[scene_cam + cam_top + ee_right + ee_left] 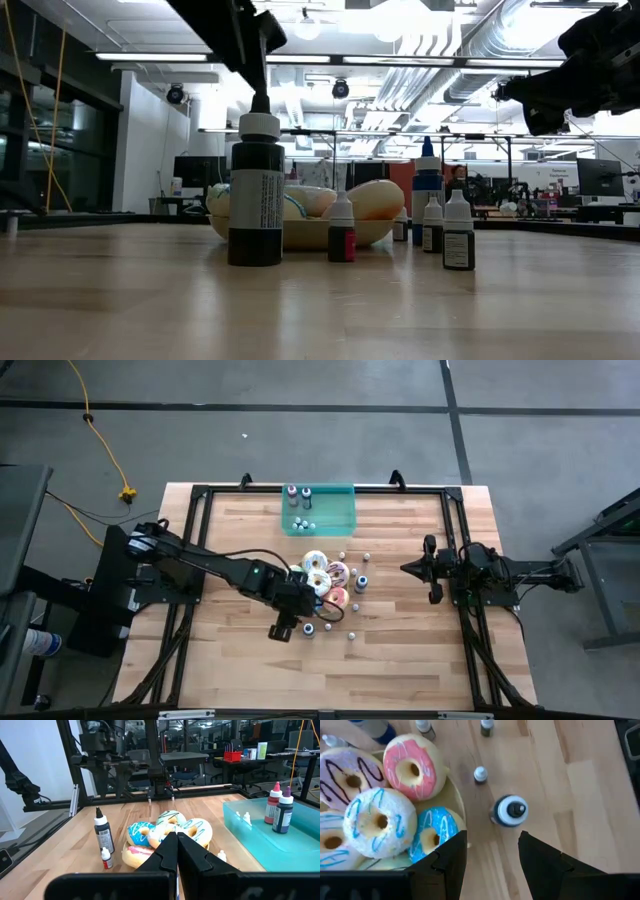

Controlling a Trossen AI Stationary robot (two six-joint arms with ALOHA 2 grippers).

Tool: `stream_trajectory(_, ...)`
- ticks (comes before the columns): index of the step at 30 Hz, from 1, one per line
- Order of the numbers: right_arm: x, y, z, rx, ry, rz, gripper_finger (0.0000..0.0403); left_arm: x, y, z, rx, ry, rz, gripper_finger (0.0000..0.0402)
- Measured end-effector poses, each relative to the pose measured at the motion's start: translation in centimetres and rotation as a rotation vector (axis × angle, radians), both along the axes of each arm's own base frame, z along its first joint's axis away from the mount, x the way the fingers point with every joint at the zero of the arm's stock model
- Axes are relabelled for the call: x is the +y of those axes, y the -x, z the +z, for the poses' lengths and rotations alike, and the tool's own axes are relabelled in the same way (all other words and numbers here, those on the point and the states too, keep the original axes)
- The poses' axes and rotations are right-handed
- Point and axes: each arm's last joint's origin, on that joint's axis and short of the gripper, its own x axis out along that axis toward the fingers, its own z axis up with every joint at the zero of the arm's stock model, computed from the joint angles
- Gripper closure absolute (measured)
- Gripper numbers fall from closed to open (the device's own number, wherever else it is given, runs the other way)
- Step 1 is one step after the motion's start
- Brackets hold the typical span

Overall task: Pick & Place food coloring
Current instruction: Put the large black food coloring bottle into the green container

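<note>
While the left gripper [490,857] hovers with its jaws parted and empty above the dark food-coloring bottle [510,811], standing just beside the plate of donuts [380,815] near the table's [400,670] middle, a good grasp likely means centring over the cap, descending straight and avoiding the plate's rim. The right gripper [177,851] waits clenched near the right edge.

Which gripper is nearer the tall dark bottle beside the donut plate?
Left. The left gripper hovers open just above the tall dark bottle; the right gripper waits shut across the table.
</note>
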Motion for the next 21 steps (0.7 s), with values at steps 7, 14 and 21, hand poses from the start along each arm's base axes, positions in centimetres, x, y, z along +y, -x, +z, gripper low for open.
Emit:
stream_trajectory(7, 0.0, 0.0, 0.0, -0.002, 0.000, 0.000, 0.0402, -1.0, -0.8, -0.8, -0.027, -0.032, -0.073, 0.0206)
stream_trajectory(14, 0.0, 0.0, 0.0, -0.001, 0.000, 0.000, 0.0402, -2.0, -1.1, -1.8, -0.015, -0.045, -0.116, 0.0140)
stream_trajectory(21, 0.0, 0.0, 0.0, -0.002, 0.000, 0.000, 0.0402, -2.8, -2.1, -2.7, -0.052, -0.058, -0.162, 0.0129)
